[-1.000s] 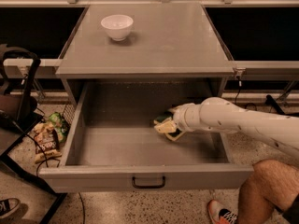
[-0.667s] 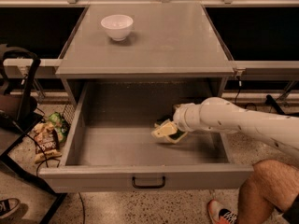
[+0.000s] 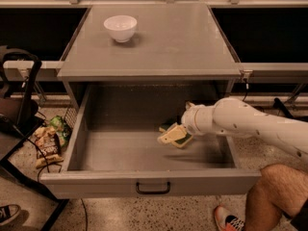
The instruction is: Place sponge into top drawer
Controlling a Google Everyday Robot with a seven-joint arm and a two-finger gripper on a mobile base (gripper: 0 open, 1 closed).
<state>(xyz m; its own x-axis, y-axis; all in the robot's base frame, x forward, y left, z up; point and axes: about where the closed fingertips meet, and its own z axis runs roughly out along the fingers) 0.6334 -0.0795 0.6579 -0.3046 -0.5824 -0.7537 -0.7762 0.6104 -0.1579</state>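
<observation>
Finding one: my hand (image 3: 177,131) is reaching from the right of the view into the open top drawer (image 3: 144,182), and the sponge (image 3: 171,136) is at its tip, the hand open over it. Finding two: the sponge is lying inside the drawer cavity, in the right half, roughly midway between the back wall and the front panel, and well apart from the left wall. It is resting on the drawer floor; a shadow is lying on the floor slightly to the right of it. Finding three, the relation that governs the next move: over the sponge, a finger of my open hand is projecting toward the left of the view, its long axis running roughly across the drawer and tilting, with the far end lower than the near end. The sponge's dark green face is facing the camera, showing along the finger's lower right edge. Straight below it is bare drawer floor, so I am assessing that it is already released and lying inside the drawer. My arm (image 3: 250,124) is crossing over the drawer's right wall; whether it is touching that wall I cannot tell. Also noted: a white bowl (image 3: 120,28) is standing on the table (image 3: 192,42) above, well apart from the work.
</observation>
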